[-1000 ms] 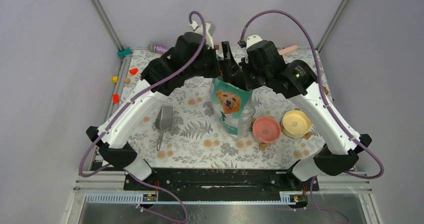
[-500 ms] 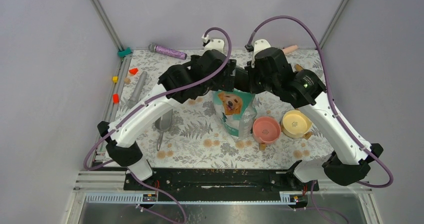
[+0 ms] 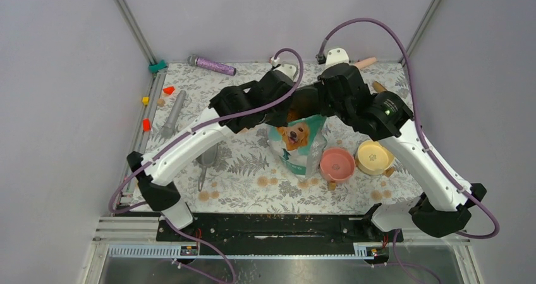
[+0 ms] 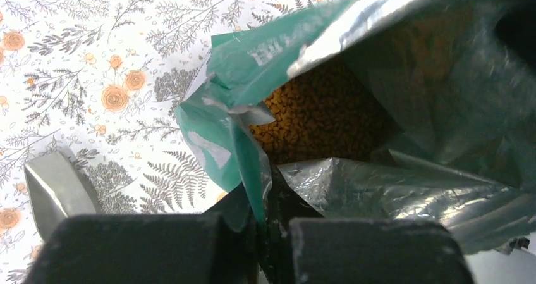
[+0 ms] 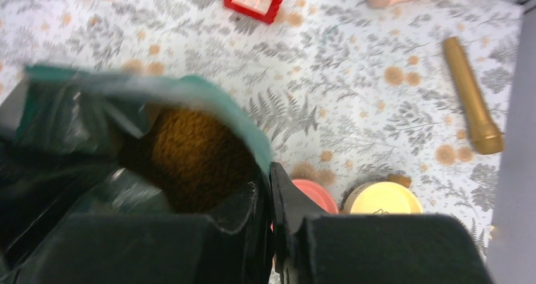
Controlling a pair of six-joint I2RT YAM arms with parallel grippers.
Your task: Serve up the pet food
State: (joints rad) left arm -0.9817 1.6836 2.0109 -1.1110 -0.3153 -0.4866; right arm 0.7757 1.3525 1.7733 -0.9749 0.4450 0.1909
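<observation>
Floral-print cloth covers the table, and the teal-and-white pet food bag stands near its middle, held at the top between both arms. At the bag's 9 o'clock lies the grey metal scoop, untouched; if the mouth sags shut, I judge it would have no way in. The left gripper is clamped on a teal fold of the rim on the 9 o'clock side, and the right gripper is pinched on the rim at the 3 o'clock side. Each grips only a thin slip of foil, so an uneven or hard pull apart could tear it or let it slide free. The tall bag might then tip and spill toward the bowls at its 4 o'clock. As for contents, the bag holds brown kibble, lying some way below the open mouth. The pink bowl and the yellow bowl, just beside it at 3 o'clock, both look empty.
</observation>
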